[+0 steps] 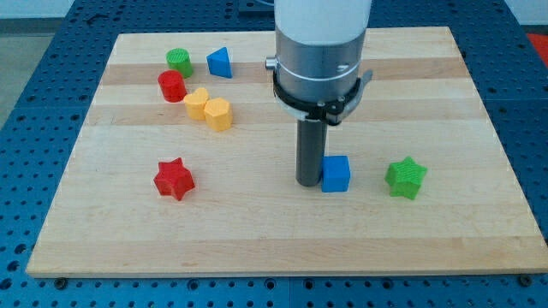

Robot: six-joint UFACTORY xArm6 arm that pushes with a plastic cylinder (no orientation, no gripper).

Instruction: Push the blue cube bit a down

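My tip (308,182) has no gripper on it; it is only a dark rod and holds nothing. It stands on the counter (479,231), right beside the blue cube (336,174), on the cube's left in the view. To push the cube down, I think my tip must first get above it, on the view's top side.

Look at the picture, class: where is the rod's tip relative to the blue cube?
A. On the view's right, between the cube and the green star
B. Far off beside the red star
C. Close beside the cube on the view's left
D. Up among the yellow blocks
C: my tip stands right at the left side of the blue cube, with the green star on the cube's other side.
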